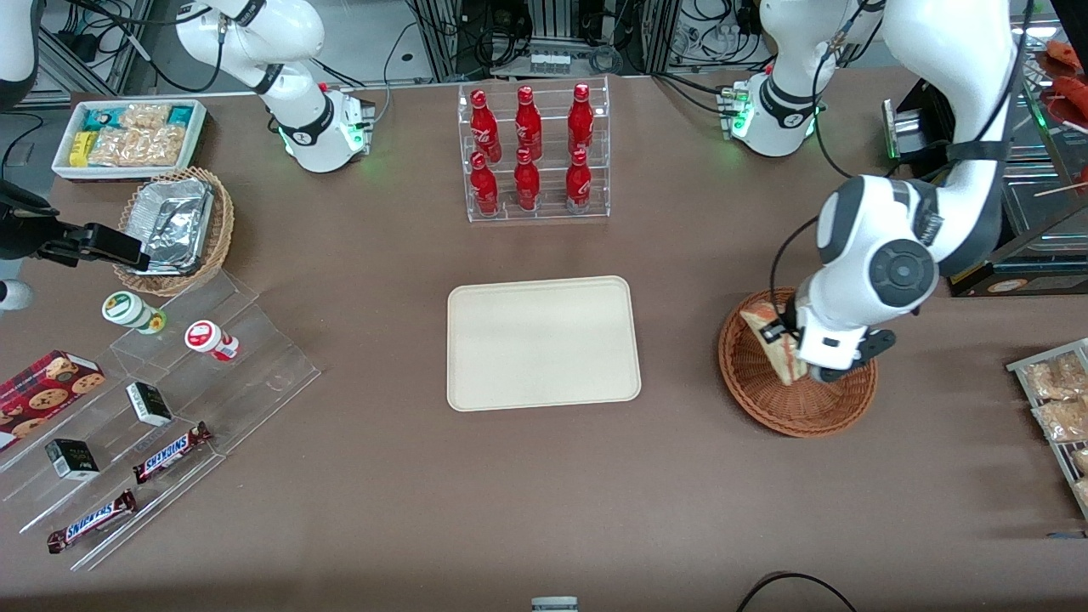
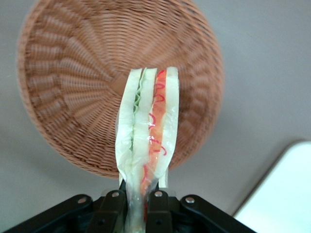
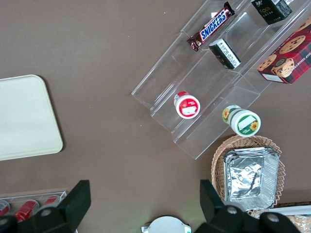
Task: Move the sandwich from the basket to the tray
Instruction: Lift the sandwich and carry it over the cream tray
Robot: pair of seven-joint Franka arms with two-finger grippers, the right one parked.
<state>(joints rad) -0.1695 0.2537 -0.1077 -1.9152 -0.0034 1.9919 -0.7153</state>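
Observation:
My left gripper (image 1: 799,353) is shut on the sandwich (image 1: 772,338), a wrapped wedge of pale bread with red and green filling. It holds the sandwich above the round reddish-brown wicker basket (image 1: 765,399), clear of the weave. In the left wrist view the sandwich (image 2: 148,131) hangs between the black fingers (image 2: 112,206), with the basket (image 2: 73,82) below. The cream-beige tray (image 1: 542,342) lies flat at the table's middle, beside the basket toward the parked arm's end. A corner of the tray (image 2: 286,194) shows in the left wrist view.
A clear rack of red bottles (image 1: 534,153) stands farther from the front camera than the tray. Clear stepped shelves with snacks (image 1: 153,408), a tan basket of foil trays (image 1: 174,225) and a white snack bin (image 1: 127,136) lie toward the parked arm's end. Packets (image 1: 1058,399) lie at the working arm's end.

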